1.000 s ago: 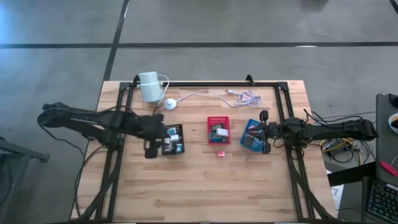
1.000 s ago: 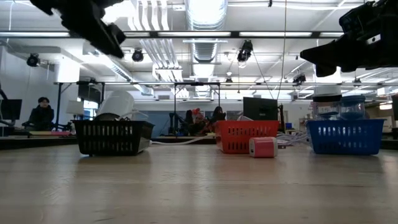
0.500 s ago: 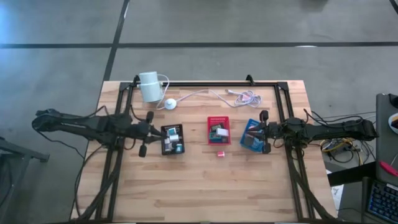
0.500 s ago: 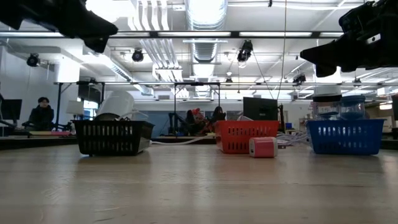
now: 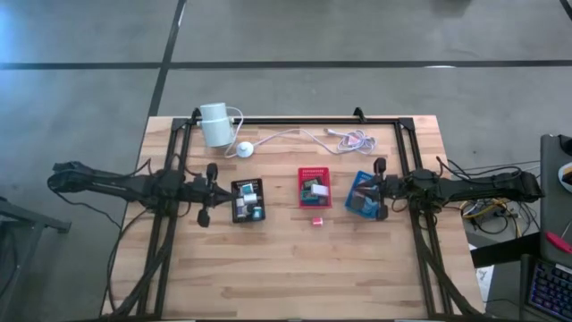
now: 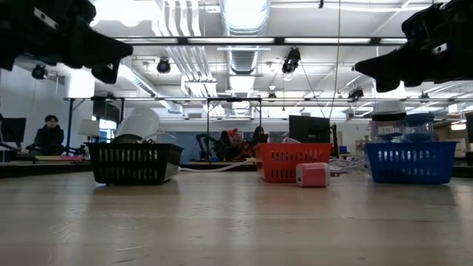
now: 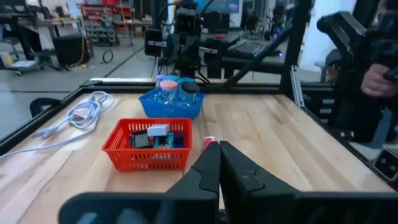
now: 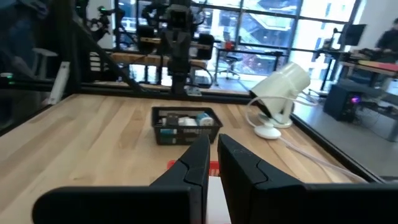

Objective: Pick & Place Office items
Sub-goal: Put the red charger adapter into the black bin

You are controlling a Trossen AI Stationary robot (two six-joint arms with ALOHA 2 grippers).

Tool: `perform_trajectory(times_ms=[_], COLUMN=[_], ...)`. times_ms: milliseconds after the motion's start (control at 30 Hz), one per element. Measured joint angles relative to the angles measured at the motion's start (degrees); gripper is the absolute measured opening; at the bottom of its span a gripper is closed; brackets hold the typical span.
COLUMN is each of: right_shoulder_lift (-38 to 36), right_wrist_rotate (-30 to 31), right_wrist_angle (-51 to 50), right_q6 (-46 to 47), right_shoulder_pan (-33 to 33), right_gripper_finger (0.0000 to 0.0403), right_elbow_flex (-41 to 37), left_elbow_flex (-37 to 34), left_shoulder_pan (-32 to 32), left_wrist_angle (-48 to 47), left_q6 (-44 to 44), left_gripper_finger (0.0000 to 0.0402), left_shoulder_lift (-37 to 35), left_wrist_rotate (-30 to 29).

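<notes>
Wooden table (image 5: 295, 259) below me: my left gripper (image 5: 209, 192), closed and empty, hovers at nine o'clock of the black tray (image 5: 248, 200); my right gripper (image 5: 382, 190) closed too. Pink block (image 5: 316, 220) lies at six o'clock of the red tray (image 5: 314, 187).

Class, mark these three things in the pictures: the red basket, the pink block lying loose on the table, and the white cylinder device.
red basket (image 5: 315, 170): high view, on its bare far rim.
pink block (image 6: 312, 175): low view, middle of its facing side.
white cylinder device (image 5: 214, 124): high view, middle of its body.
</notes>
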Motion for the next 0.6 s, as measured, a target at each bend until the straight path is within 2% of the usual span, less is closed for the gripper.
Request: perform_trajectory(times_ms=[167,600], right_shoulder_lift=[0.0,0.0], right_wrist_rotate=[1.68,1.62], right_wrist_angle=[0.0,-0.11], right_q6=[-0.16,3.02], right_shoulder_pan=[-0.02,-0.02], right_gripper_finger=[0.0028,0.0028], right_elbow_flex=[0.0,0.0], left_elbow_flex=[-4.91,-10.21], left_shoulder_pan=[0.04,0.04], left_wrist_angle=[8.99,12.56], left_q6=[-2.04,-2.19], left_gripper_finger=[0.0003,0.0005], left_shoulder_lift=[-0.02,0.0], left_wrist_rotate=[-0.68,-2.19])
